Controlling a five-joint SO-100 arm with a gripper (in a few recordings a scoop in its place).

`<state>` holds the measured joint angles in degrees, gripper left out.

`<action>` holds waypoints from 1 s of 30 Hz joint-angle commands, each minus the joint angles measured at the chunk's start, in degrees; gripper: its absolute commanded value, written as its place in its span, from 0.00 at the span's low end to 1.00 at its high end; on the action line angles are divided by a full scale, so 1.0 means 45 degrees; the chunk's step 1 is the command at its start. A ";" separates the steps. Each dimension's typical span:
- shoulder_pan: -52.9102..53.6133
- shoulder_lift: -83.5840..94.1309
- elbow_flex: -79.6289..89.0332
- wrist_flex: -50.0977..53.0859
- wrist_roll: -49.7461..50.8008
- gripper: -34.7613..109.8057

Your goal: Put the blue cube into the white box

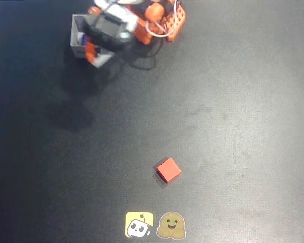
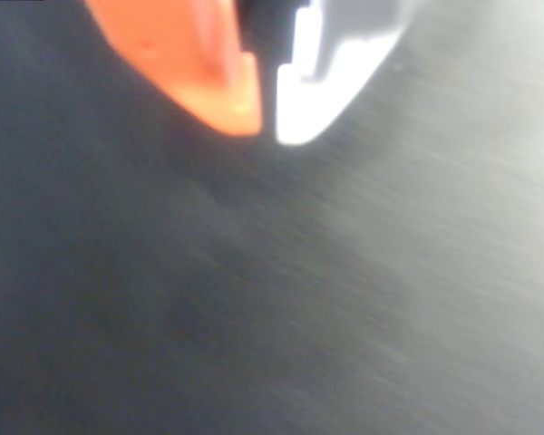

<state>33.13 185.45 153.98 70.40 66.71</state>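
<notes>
Black table (image 1: pixel 233 101) all around. Up in the upper left, the gripper (image 2: pixel 267 122) is pinched together, empty, near the white box (image 1: pixel 79 35). Maybe the blue cube is already inside.

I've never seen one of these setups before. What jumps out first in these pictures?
The bright red cube stands out, alone on the dark table below centre in the overhead view. At the top left, the orange-and-grey arm hunches beside a small white box. In the wrist view its pincer looms close, one finger orange, one white, nearly touching.
</notes>
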 commanded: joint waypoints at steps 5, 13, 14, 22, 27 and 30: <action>-0.4551 -0.0527 -0.0020 -0.0176 0.2617 0.24; -0.6152 -0.0527 0.0762 0.0332 0.3398 0.24; -0.6152 -0.0527 0.0918 0.0430 0.3477 0.24; -0.6055 -0.0527 0.2715 0.0723 0.3535 0.24; -0.6055 -0.0527 0.3379 0.0996 0.3828 0.24; -0.6035 -0.0527 0.3379 0.1367 0.4180 0.24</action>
<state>5.71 183.08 169.10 75.85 84.64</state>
